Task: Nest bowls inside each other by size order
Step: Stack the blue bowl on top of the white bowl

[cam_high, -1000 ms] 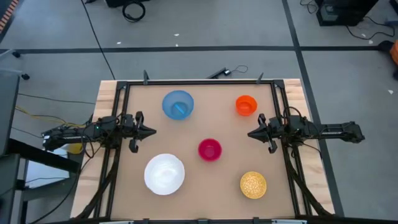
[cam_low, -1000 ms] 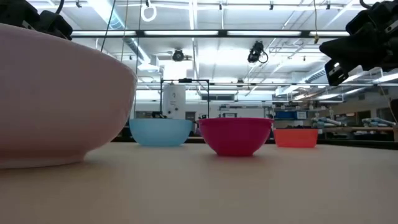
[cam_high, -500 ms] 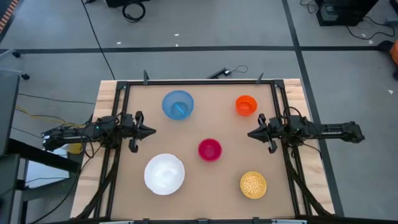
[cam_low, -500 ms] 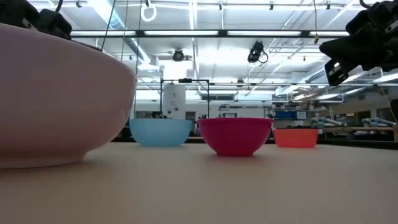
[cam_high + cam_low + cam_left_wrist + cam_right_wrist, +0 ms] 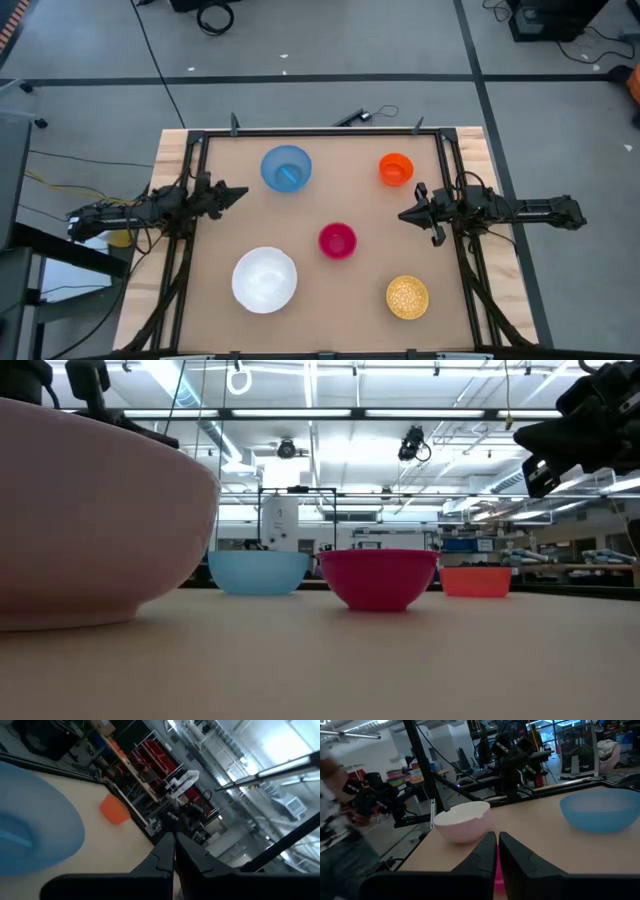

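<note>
Five bowls stand apart, each on its base, on the brown table: white [image 5: 265, 279] near left, light blue [image 5: 286, 167] far left, orange [image 5: 396, 169] far right, magenta-red [image 5: 337, 240] in the middle, speckled yellow [image 5: 407, 297] near right. My left gripper [image 5: 244, 190] is shut and empty at the table's left side, pointing toward the light blue bowl [image 5: 35, 840]. My right gripper [image 5: 402, 214] is shut and empty at the right side, between the orange and magenta-red bowls, pointing toward the table's left.
A black frame [image 5: 320, 131] runs along the table's far, left and right sides. A person [image 5: 340, 835] shows beyond the table's left side in the right wrist view. Bare tabletop lies between the bowls.
My left gripper has swung toward the table's far edge, turning its tips toward the light blue bowl, and has risen a little. It stays shut. The bowls and my right gripper have kept still.
</note>
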Controlling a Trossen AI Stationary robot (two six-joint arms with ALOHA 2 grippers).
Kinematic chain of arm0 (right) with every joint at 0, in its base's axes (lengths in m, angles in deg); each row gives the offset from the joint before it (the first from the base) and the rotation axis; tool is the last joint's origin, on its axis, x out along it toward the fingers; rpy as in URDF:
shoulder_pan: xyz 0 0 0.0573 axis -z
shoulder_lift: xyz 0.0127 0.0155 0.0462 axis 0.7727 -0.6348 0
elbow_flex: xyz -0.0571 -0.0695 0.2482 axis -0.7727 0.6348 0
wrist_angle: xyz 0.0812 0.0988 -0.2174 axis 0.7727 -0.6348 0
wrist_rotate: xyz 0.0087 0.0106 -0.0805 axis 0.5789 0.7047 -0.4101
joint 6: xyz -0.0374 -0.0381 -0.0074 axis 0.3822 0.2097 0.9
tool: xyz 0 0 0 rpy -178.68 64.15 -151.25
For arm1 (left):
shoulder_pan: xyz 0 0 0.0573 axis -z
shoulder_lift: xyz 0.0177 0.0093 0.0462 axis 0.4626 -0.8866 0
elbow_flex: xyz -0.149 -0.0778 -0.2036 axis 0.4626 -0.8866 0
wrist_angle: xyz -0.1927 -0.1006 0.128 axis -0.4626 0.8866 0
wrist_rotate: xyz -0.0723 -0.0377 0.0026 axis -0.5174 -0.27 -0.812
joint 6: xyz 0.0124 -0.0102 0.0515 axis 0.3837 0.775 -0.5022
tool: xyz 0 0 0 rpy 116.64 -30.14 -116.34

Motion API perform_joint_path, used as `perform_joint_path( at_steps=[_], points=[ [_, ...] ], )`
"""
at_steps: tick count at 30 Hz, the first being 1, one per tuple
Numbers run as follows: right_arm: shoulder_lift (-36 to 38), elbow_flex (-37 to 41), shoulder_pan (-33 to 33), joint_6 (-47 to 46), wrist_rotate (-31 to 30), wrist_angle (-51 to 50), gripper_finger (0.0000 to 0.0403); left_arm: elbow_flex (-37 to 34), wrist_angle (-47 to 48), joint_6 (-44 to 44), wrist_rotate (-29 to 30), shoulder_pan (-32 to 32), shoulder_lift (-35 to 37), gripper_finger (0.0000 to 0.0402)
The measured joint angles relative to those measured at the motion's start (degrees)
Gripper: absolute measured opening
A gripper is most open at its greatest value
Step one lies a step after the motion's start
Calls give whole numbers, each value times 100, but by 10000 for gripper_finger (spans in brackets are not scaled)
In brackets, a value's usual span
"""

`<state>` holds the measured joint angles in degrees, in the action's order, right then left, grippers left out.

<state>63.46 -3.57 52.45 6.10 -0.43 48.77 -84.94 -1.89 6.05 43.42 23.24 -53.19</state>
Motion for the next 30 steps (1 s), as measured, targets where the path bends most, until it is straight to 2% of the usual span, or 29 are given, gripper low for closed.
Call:
perform_joint_path(
  at_steps=[2, 4, 6, 8, 10, 12, 14, 16, 18, 20, 22, 23, 26, 30],
  points=[
    [0, -1, 22, 447, -301, 15, 29, 0, 4, -123, 99, 0, -13, 20],
    [0, -1, 67, 1059, -1100, 90, 29, 0, -5, -242, 205, 0, -58, 20],
    [-12, 0, 87, 1086, -1707, 415, 29, 0, -8, -277, 293, 0, -66, 20],
    [-18, -1, 102, 660, -2299, 949, 29, 0, -19, -326, 368, 0, -65, 20],
    [-36, -1, 157, -115, -3335, 1423, 29, 0, -111, -327, 450, 0, -66, 20],
    [-61, -1, 228, -1273, -4354, 1743, 29, 0, -307, -334, 600, 2, -65, 20],
    [-61, -5, 344, -1972, -4742, 1652, 29, 0, -361, -364, 615, 0, -61, 20],
    [-148, -6, 427, -2758, -4587, 1192, 28, 0, -347, -567, 672, -13, -91, 20],
    [-397, -5, 514, -4207, -4277, 569, 21, 0, -345, -446, 685, -39, -180, 20],
    [-783, -4, 610, -5231, -3473, 275, 10, 2, -336, -31, 601, -39, -317, 20],
    [-1302, -1, 663, -5420, -2644, 558, 7, 21, -243, 127, 257, -39, -489, 20],
    [-1579, -12, 664, -5425, -2439, 883, 8, 72, -33, 121, 122, -39, -584, 20],
    [-2429, -462, 691, -5356, -2350, 1289, 17, 391, 568, 63, 19, -38, -916, 20],
    [-3771, -1634, 828, -4655, -2125, 923, 19, 819, 1212, 149, -42, -72, -1317, 20]
  ],
)
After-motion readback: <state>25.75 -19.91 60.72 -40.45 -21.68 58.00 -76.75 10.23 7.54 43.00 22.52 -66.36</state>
